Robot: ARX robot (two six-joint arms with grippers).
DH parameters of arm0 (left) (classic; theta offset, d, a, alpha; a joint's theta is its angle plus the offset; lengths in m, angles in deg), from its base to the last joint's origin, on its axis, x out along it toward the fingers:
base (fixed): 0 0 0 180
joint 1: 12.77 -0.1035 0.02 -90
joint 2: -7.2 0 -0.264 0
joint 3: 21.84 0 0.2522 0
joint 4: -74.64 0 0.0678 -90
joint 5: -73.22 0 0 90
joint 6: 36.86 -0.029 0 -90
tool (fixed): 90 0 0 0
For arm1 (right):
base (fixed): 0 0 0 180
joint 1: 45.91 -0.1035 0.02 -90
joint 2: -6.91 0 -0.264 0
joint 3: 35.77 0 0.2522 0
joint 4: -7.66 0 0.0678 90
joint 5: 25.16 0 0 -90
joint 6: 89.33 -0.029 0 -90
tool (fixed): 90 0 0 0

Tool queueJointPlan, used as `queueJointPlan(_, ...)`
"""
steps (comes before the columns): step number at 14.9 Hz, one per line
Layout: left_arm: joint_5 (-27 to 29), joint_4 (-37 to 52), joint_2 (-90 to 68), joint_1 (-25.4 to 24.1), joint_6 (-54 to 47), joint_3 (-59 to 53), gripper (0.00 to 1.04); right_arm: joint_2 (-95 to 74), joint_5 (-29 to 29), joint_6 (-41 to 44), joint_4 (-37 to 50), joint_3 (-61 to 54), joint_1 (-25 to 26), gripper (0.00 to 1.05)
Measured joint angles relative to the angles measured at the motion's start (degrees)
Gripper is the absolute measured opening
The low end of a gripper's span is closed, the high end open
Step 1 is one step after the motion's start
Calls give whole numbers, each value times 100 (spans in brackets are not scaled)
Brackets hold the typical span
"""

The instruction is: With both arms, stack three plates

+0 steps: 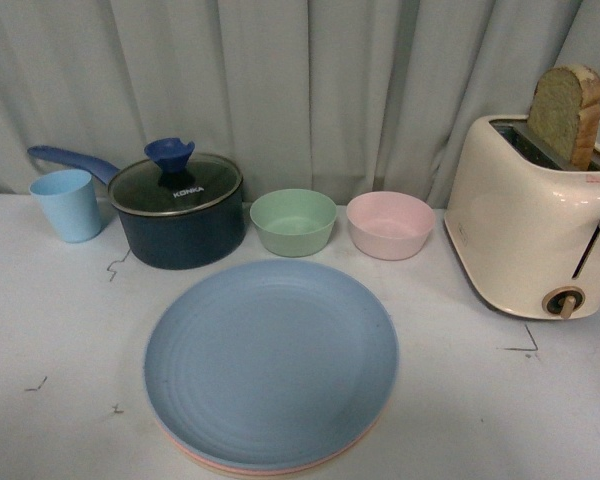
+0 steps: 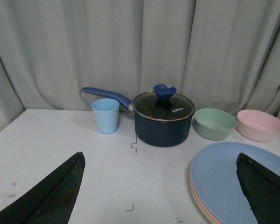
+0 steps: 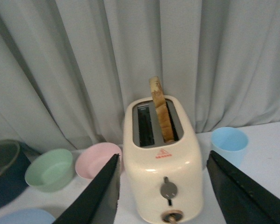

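Observation:
The plates lie in one stack at the front middle of the table. The light blue plate point(image 1: 270, 360) is on top, and thin pink and cream rims point(image 1: 270, 468) show beneath it. Neither arm appears in the front view. In the left wrist view my left gripper point(image 2: 159, 155) is open above bare table, with the stack point(image 2: 228, 182) partly under one finger point(image 2: 266, 186). My right gripper point(image 3: 163, 155) is open too, its fingers either side of the toaster point(image 3: 149, 186). A sliver of the blue plate point(image 3: 23, 217) shows in that view.
Along the back stand a light blue cup point(image 1: 68, 204), a dark blue lidded pot point(image 1: 178, 210), a green bowl point(image 1: 293, 221) and a pink bowl point(image 1: 389, 224). The cream toaster point(image 1: 530, 235) at right holds a bread slice point(image 1: 566, 112). Another blue cup point(image 3: 228, 144) stands beyond it.

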Motion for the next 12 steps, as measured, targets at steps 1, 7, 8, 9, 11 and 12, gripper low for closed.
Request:
queueJointPlan(1,-2,0,0,0,0,0,98,603,0,507,-313,-264,76,54)
queueJointPlan(7,-2,2,0,0,0,0,98,3023,-540,1180,-1134,-1648,540,2)
queueJointPlan(8,-2,0,0,0,0,0,98,3209,-535,1182,-1176,-1775,525,2)
queueJointPlan(9,0,0,0,0,0,0,98,3421,-535,1182,-1228,-1864,525,2)
queueJointPlan(11,-2,0,0,0,0,0,98,3773,-535,1182,-1423,-2048,525,2)
queueJointPlan(12,-2,0,0,0,0,0,98,3923,-535,1182,-1519,-2124,525,2)
